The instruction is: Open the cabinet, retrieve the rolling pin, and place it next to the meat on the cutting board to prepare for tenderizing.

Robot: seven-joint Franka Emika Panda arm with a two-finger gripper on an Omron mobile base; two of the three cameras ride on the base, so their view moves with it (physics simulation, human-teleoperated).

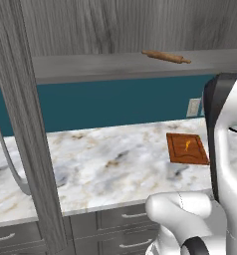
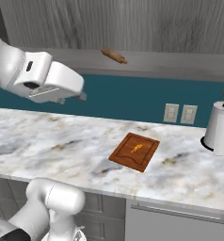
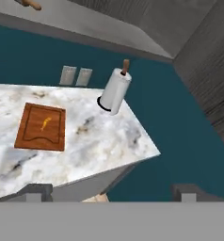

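Note:
The cabinet stands open, its door (image 1: 26, 124) swung out edge-on at the left and its grey shelf (image 1: 105, 67) bare except for the rolling pin (image 1: 166, 57) (image 2: 114, 55) (image 3: 29, 4), which lies near the shelf's front edge. On the marble counter below, the cutting board (image 1: 180, 155) (image 2: 144, 159) (image 3: 31, 136) carries the small orange meat (image 1: 188, 145) (image 2: 135, 149) (image 3: 45, 124). My gripper (image 2: 79, 96) (image 3: 113, 192) hangs open and empty above the counter, left of and lower than the rolling pin, well apart from it.
A paper towel roll (image 2: 218, 129) (image 3: 115, 90) stands at the counter's right end. Two wall outlets (image 2: 179, 113) sit on the teal backsplash. Grey drawers (image 1: 125, 216) run under the counter (image 1: 105, 164), and a dark cabinet side (image 3: 208, 70) rises at the right.

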